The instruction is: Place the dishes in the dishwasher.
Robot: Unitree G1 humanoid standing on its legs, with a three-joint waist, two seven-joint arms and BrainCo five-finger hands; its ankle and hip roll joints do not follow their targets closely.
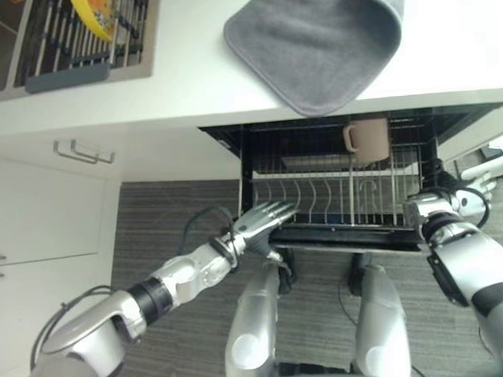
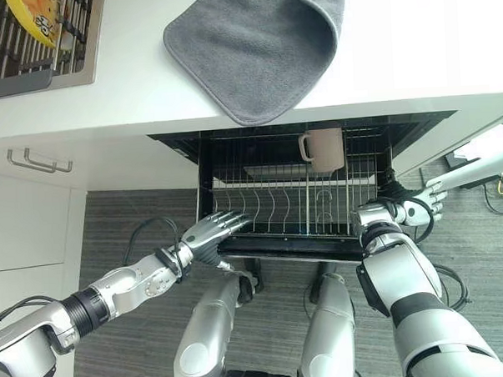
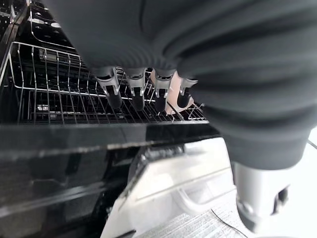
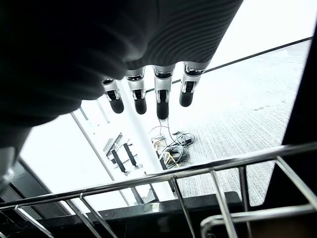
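beige ceramic mug with a side handle sits in the wire rack of the pulled-out dishwasher drawer, toward the rack's back, just under the counter edge, handle on the robot's left. rack is silver wire with rows of upright tines, rest of it looks bare apart from a flat pale piece behind the tines, can't tell what that is.

left hand is at the front left corner of the rack, fingers straight and spread loosely, reaching over the black front rim of the drawer, holding nothing; whether the tips touch the wire can't be told. right hand is at the front right corner of the drawer, outside the rack's side. its fingers are straight in the wrist view, held apart from the rack's top wire, nothing held.

above the drawer the white countertop carries a folded grey microfibre drying mat, its rounded edge hanging just over the counter lip above the drawer. far left on the counter a dark metal dish rack with a yellow dish standing in it. white cabinet fronts with a metal bar handle left of the dishwasher, grey striped floor below.
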